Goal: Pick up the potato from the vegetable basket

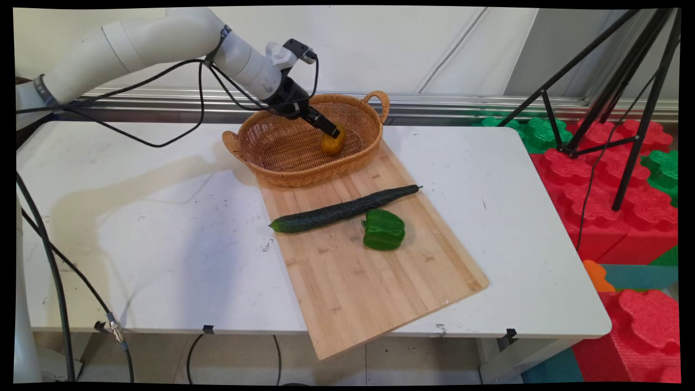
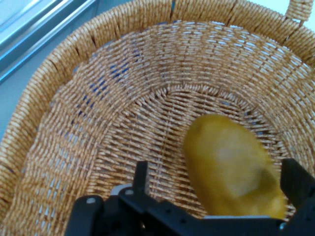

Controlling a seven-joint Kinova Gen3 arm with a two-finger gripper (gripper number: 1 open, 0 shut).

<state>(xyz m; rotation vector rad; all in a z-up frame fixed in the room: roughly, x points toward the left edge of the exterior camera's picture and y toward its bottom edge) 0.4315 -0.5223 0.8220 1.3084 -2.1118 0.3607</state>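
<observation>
The gripper point(image 1: 332, 133) reaches down into one woven basket point(image 1: 282, 157) that stands at the far end of one wooden cutting board point(image 1: 369, 271). In the basket lies one yellow fruit point(image 1: 332, 144), perhaps a lemon or a small mango; I cannot tell which. In the hand view the gripper point(image 2: 219, 189) has its two fingers point(image 2: 141, 179) spread apart, one on each side of the yellow fruit point(image 2: 231, 167). The fruit sits between them on the floor of the basket point(image 2: 98, 123). The left finger stands clearly apart from the fruit. The right finger is at the fruit's edge, and it is hard to see if it touches.

On the board, nearer to the camera than the basket, there are two green vegetables. One long dark cucumber point(image 1: 342, 210) lies across the board on a slant. One green bell pepper point(image 1: 383, 229) lies just beside it, on the near side, very close to the cucumber. The board lies on one white table point(image 1: 163, 244) and its near corner sticks out over the table's front edge.
</observation>
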